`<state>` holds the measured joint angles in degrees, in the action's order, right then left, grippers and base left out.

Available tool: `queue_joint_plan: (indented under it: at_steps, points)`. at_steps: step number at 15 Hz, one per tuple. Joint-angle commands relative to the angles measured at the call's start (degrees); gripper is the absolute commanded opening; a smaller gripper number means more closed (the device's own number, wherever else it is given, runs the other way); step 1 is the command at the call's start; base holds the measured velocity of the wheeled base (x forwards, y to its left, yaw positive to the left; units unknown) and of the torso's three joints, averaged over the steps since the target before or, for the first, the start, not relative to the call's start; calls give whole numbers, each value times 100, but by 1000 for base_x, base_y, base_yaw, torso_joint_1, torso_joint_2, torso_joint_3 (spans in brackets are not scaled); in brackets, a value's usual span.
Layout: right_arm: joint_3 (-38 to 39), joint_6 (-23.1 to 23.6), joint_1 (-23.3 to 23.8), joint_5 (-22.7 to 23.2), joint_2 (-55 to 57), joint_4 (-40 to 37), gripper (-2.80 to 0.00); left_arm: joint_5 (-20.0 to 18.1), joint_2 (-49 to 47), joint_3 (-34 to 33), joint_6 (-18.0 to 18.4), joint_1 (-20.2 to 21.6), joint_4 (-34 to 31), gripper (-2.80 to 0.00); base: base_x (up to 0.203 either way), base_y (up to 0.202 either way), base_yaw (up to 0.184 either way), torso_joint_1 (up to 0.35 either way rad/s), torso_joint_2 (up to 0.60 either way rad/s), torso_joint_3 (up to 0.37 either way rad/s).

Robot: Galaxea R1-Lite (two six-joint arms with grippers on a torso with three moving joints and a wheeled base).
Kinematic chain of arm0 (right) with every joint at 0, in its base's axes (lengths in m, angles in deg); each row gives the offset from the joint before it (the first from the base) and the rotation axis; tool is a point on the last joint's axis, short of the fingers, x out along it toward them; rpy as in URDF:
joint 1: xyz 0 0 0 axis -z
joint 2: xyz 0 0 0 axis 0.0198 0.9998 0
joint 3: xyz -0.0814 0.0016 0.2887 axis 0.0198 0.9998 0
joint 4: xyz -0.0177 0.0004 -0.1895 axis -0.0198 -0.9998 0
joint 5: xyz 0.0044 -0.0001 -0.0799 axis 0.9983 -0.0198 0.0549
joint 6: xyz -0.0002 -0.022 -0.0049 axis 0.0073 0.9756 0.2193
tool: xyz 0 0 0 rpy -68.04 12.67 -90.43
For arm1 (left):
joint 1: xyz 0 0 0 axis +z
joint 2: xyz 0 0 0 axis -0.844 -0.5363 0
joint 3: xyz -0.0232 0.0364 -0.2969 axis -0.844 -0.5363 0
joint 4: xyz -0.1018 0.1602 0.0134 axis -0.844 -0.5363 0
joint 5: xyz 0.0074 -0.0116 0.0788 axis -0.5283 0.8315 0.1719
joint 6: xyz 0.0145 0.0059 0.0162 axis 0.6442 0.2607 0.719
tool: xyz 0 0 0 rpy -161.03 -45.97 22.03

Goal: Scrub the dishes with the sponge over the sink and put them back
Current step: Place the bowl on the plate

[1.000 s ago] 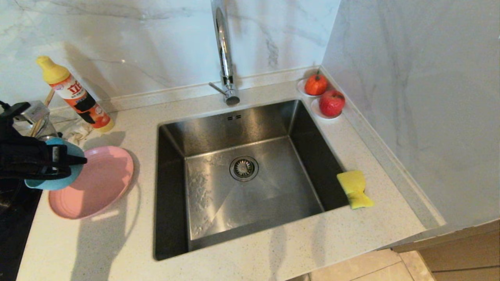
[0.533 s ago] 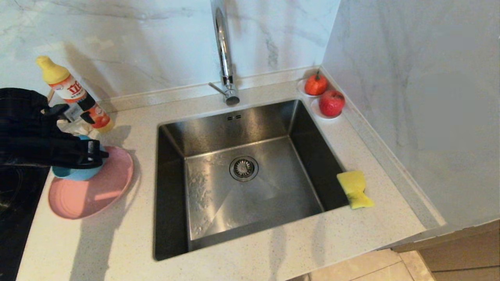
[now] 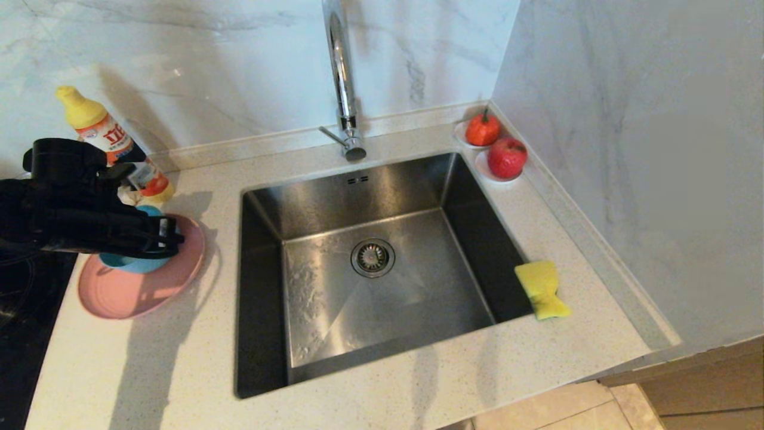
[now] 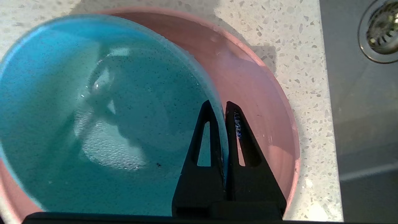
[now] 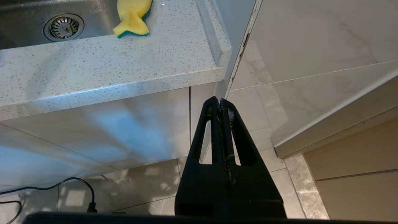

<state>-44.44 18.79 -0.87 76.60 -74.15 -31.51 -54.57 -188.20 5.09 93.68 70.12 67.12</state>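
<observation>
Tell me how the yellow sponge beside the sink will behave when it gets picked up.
The sponge is pinched into a waist in the middle, so it is probably soft and will squash under an end effector. Being foam, it likely weighs little. It lies flat on the counter, so it should not roll.
</observation>
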Motion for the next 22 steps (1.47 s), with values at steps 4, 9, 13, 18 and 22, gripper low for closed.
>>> queue_joint_plan:
  at_steps: [4, 9, 13, 18, 22]
  points:
    - [0, 3, 0, 0, -1, 2, -280, 99, 210, -206, 351, 97, -70, -280, 0, 0, 0, 0, 0, 0]
    - [0, 3, 0, 0, -1, 2, -280, 96, 434, -538, 835, 107, -216, -280, 0, 0, 0, 0, 0, 0]
    - [0, 3, 0, 0, 2, 2, -280, 275, 413, -705, 924, 98, -176, -280, 0, 0, 0, 0, 0, 0]
    - [0, 3, 0, 0, -1, 2, -280, 336, 380, -617, 862, 98, -114, 0, 0, 0, 0, 0, 0, 0]
    - [0, 3, 0, 0, -1, 2, -280, 283, 437, -609, 636, 63, -123, 0, 0, 0, 0, 0, 0, 0]
